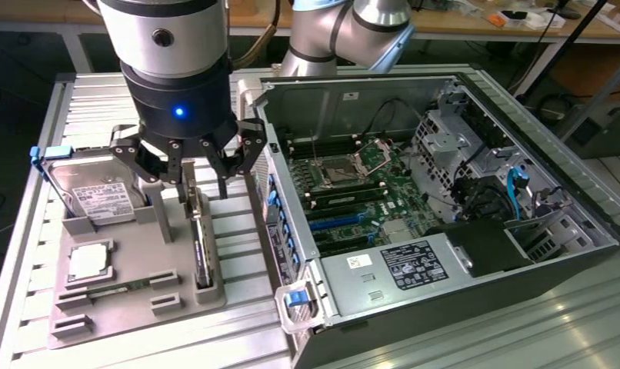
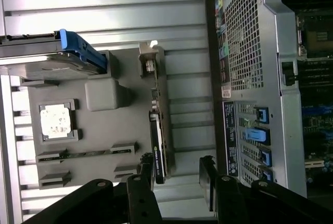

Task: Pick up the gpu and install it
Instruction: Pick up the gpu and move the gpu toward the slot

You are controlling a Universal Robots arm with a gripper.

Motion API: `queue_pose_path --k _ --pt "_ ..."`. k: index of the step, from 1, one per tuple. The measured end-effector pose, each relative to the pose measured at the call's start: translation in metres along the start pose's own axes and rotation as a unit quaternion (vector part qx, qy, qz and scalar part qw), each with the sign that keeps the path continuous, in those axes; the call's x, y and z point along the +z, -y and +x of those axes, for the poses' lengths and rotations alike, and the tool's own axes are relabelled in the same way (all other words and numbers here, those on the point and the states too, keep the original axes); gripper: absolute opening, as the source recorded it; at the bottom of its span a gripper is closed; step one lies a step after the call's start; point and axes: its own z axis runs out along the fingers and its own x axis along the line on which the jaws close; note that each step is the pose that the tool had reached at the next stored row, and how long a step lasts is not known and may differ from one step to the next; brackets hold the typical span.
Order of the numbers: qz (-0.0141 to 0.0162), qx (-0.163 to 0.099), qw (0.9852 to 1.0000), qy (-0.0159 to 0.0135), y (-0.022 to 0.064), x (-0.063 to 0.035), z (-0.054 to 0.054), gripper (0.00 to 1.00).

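Gripper (image 1: pixel 197 184) spread wide — poised over upright gpu's (image 1: pixel 201 246) end.

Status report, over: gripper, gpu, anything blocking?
Gripper open, over gpu end. Gpu upright in tray slot, not held. Hard drive beside it, apart.

Reaches straight down at the exterior view's upper left with silver-and-black tubular arm (image 1: pixel 166 46); holds black multi-fingered gripper (image 1: pixel 195 178) spread wide.
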Motion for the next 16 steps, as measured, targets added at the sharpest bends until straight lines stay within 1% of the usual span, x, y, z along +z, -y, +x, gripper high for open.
queue_pose_path --k 16 --pt "0.0 0.0 1.0 0.0002 0.0095 0.0084 0.0005 0.48"
